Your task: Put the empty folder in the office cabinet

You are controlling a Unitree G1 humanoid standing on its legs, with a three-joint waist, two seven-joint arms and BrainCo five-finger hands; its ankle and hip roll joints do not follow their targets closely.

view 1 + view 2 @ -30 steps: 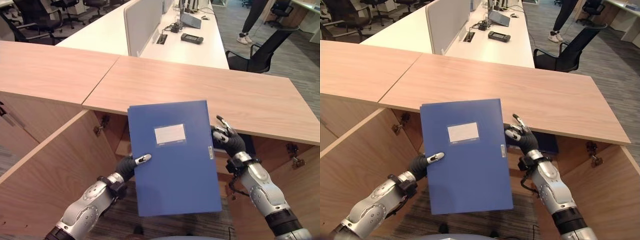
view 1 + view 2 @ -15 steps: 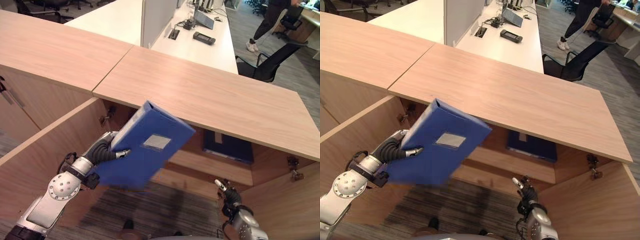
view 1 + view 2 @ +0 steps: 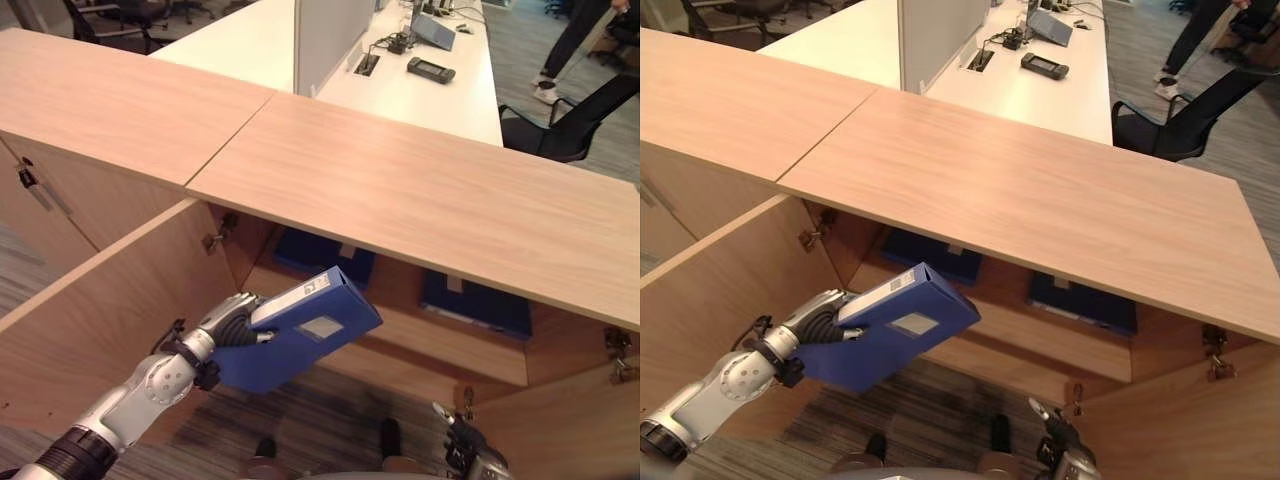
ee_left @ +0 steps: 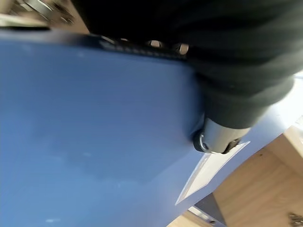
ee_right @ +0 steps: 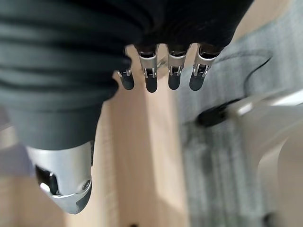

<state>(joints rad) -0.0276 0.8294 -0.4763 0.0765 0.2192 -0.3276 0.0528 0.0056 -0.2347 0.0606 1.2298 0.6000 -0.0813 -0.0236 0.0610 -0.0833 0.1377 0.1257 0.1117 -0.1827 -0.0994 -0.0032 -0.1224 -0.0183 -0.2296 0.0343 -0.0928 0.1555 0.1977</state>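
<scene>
Blue, the folder (image 3: 300,330) hung tilted before the open cabinet (image 3: 400,330), below its top's front edge, left hand (image 3: 232,322) clamped round one end. The right hand (image 5: 161,71), fingers relaxed, held nothing. A one-handed grip risked slipping, or the folder's corner catching the shelf edge.

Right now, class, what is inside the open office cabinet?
Inside the office cabinet, blue folders lie on a shelf, their far ends hidden under the cabinet's top.
</scene>
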